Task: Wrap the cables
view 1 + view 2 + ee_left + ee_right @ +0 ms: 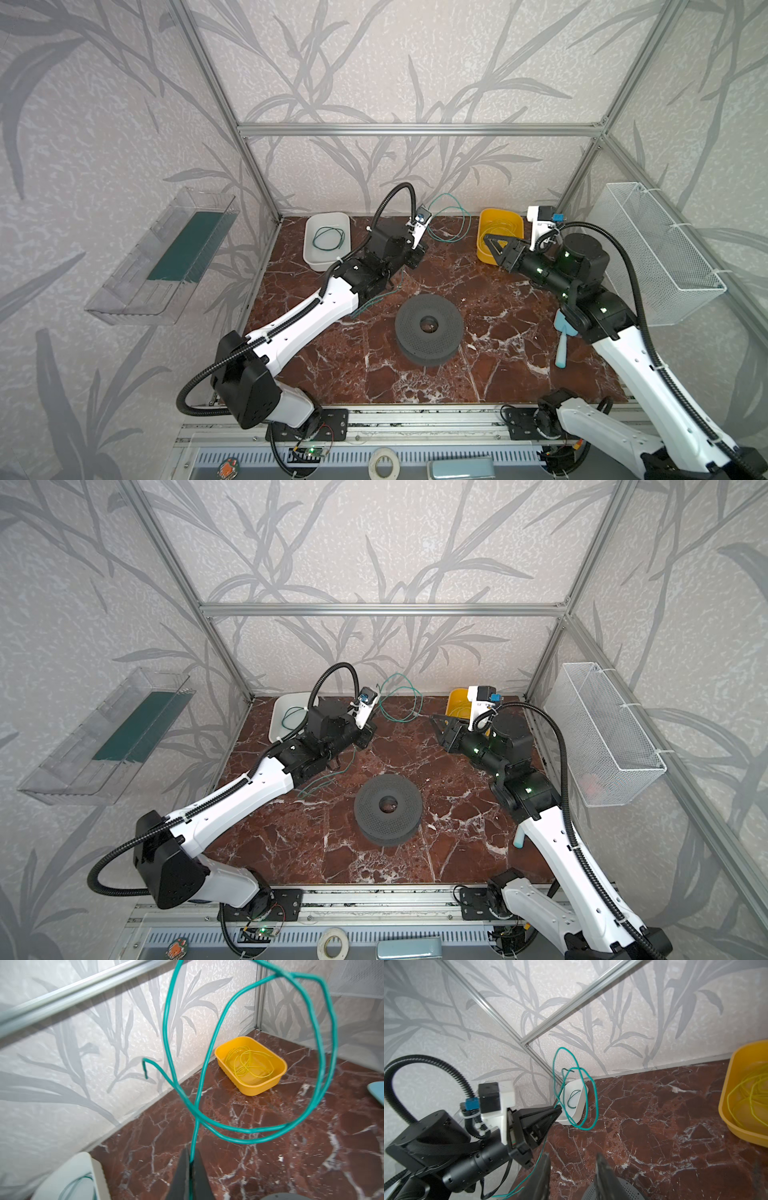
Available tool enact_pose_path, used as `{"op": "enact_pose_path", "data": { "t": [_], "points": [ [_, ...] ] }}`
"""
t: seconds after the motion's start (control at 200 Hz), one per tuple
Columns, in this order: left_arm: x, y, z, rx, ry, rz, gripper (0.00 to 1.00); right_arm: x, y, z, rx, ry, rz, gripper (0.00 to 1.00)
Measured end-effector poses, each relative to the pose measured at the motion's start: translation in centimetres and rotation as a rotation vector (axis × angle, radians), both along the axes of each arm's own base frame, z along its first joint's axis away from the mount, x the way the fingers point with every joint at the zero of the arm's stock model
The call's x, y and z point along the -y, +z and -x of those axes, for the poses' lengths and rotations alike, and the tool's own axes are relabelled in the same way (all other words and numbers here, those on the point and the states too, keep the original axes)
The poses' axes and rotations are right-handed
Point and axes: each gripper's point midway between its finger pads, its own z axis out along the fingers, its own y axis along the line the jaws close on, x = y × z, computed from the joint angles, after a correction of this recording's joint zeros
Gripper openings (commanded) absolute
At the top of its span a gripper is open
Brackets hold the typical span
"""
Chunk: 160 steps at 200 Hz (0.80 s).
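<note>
A thin green cable (324, 1059) curls into loose loops in the air near the back wall; the loops (451, 220) show in both top views. My left gripper (191, 1157) is shut on this cable just below the loops, also seen in the right wrist view (559, 1108). The cable's tail (374, 299) hangs down to the marble under the left wrist. My right gripper (573, 1159) is open with nothing between its fingers, and it stands apart from the loops, by the yellow tray (500, 210). A second coiled green cable (328, 239) lies in the white tray (328, 261).
The yellow tray holds tangled yellow wire (249, 1064). A dark grey perforated spool (429, 328) sits mid-table. A light blue brush (563, 340) lies under the right arm. A white mesh basket (660, 249) hangs on the right wall, a clear bin (166, 257) on the left.
</note>
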Motion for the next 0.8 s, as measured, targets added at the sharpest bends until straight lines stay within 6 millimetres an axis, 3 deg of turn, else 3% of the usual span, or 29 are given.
{"op": "enact_pose_path", "data": {
  "t": [0.145, 0.27, 0.37, 0.595, 0.799],
  "points": [
    [0.1, -1.1, 0.4, 0.116, 0.040, -0.110, 0.00, -1.5, 1.7, 0.0, 0.006, 0.033, -0.048, 0.44],
    [0.1, -1.5, 0.7, 0.235, 0.070, -0.209, 0.00, -2.6, 1.0, -1.5, -0.044, 0.042, -0.088, 0.51],
    [0.2, -0.7, 0.8, 0.343, 0.101, -0.275, 0.00, -3.7, 0.0, -2.8, -0.099, 0.061, -0.126, 0.55],
    [1.3, 1.6, 1.5, 0.526, 0.145, -0.375, 0.00, -5.9, -1.3, -4.6, -0.170, 0.110, -0.212, 0.57],
    [2.9, 1.1, 2.2, 0.606, 0.159, -0.452, 0.00, -6.9, -1.6, -5.3, -0.190, 0.138, -0.245, 0.53]
  ]
}}
